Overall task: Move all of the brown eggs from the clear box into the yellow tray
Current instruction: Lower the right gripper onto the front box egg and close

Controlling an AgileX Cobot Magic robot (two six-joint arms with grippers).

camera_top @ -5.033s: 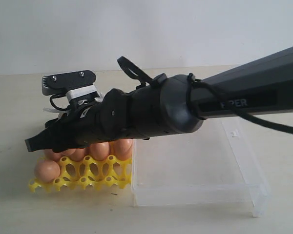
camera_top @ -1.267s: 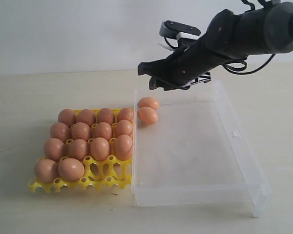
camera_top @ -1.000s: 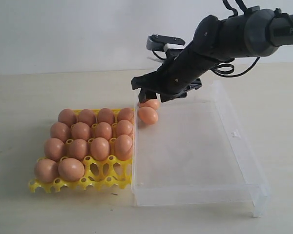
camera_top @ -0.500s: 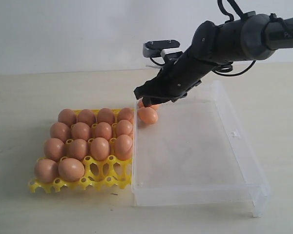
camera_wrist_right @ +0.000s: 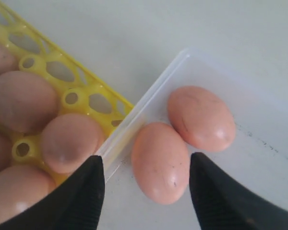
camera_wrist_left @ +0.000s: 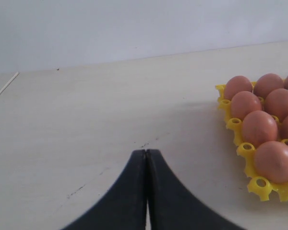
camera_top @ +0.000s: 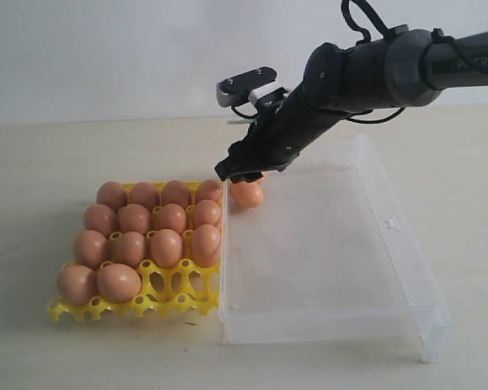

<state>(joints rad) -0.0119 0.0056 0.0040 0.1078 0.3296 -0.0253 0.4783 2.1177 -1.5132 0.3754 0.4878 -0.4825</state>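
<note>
right pincer [camera_wrist_right: 146,165] straddles an egg [camera_wrist_right: 159,162]

the pincer stands wide around one of two touching brown eggs in the clear box [camera_top: 407,268] corner beside the yellow tray [camera_top: 172,299], which holds fourteen. left pincer [camera_wrist_left: 146,152] is closed above the table [camera_wrist_left: 77,120]. the right arm [camera_top: 407,69] has lettering ending "per".

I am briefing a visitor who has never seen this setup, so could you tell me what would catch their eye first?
First, the bright yellow plastic egg tray on the left, almost full of orange-brown oval eggs. Then the open pincer of the black right arm, poised astride one of the last two eggs in a corner of the large clear plastic box.
</note>
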